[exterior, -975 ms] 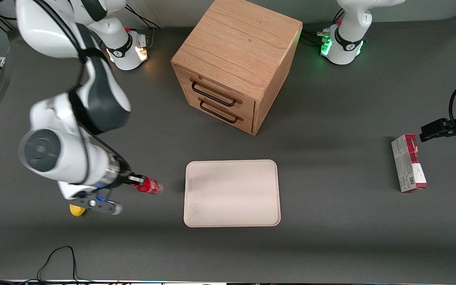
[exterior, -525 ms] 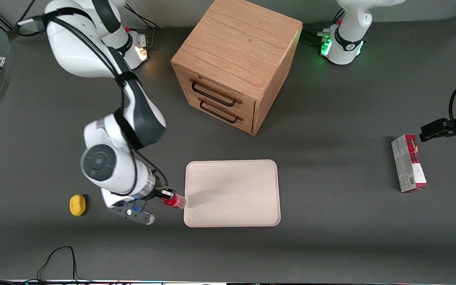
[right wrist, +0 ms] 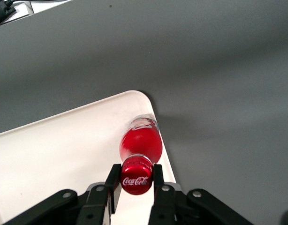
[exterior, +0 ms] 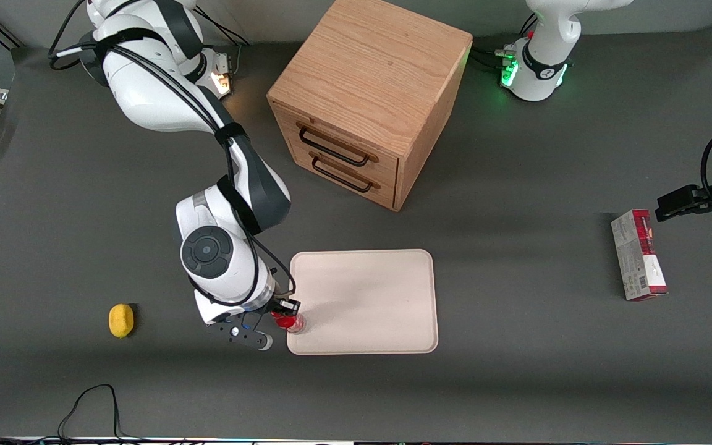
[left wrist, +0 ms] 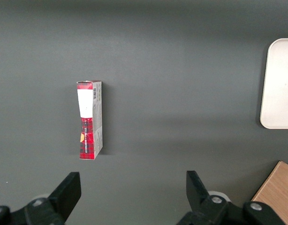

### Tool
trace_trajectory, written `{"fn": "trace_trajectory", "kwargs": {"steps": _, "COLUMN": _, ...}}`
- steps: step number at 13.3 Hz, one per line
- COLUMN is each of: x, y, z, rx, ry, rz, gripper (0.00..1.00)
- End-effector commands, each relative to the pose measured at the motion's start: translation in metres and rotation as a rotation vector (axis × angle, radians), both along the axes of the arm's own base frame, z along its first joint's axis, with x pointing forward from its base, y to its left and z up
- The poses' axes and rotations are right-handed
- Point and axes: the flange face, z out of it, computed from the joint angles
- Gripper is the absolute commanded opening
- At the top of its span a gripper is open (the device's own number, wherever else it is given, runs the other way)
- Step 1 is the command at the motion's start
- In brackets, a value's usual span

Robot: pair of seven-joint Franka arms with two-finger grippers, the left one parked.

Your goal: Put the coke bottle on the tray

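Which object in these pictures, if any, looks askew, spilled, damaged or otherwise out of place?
Nothing stands out. The pincer is shut on the cap of the coke bottle, over the tray by its corner nearest the working arm. The red-and-grey carton lies flat, and the cabinet has both drawers shut.

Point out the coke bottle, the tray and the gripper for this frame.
coke bottle [right wrist: 140, 143], right wrist view, red body.
tray [exterior: 368, 296], front view, bare floor.
gripper [right wrist: 136, 180], right wrist view, midway between fingertips, shut on the cap.

The gripper [exterior: 286, 312] holds the coke bottle [exterior: 293, 322] over the tray [exterior: 368, 303] edge. The tray surface is bare; the cabinet [exterior: 365, 99] stands well apart.
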Motion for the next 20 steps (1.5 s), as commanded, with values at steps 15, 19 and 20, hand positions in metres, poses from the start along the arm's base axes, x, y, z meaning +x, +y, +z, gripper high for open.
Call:
{"fn": "trace_trajectory", "kwargs": {"steps": 15, "x": 0.001, "y": 0.012, "z": 0.028, "rx": 0.004, "ry": -0.079, "rz": -0.025, "gripper": 1.0}}
{"fn": "trace_trajectory", "kwargs": {"steps": 19, "x": -0.025, "y": -0.054, "z": 0.069, "rx": -0.044, "ry": 0.034, "rz": 0.043, "gripper": 1.0}}
{"fn": "trace_trajectory", "kwargs": {"steps": 20, "x": -0.039, "y": -0.083, "z": 0.082, "rx": -0.032, "ry": 0.059, "rz": 0.067, "gripper": 1.0}}
